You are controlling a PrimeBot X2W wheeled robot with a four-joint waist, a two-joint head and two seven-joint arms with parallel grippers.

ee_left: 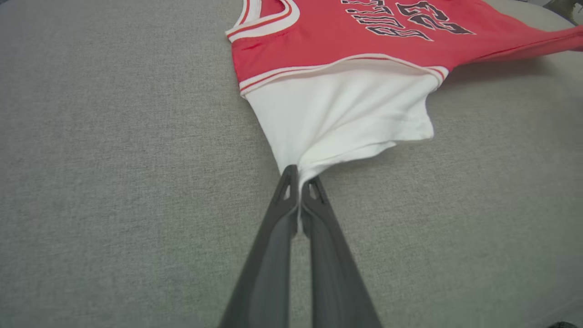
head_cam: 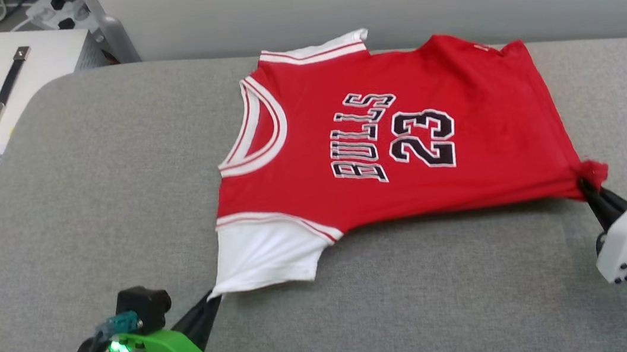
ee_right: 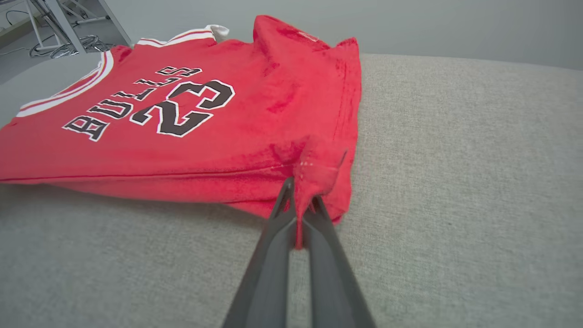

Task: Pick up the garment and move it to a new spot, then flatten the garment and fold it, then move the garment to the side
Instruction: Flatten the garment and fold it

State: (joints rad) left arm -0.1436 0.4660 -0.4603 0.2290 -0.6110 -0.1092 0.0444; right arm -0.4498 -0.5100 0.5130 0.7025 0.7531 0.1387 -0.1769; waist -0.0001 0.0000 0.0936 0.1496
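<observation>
My left gripper pinches the garment by its white sleeve, my right gripper by a hem corner, on the grey cushion; I'd pull evenly and low, since the far edge seems rumpled.

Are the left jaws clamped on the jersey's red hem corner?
No, the left jaws are shut on the white sleeve of the garment.
</observation>
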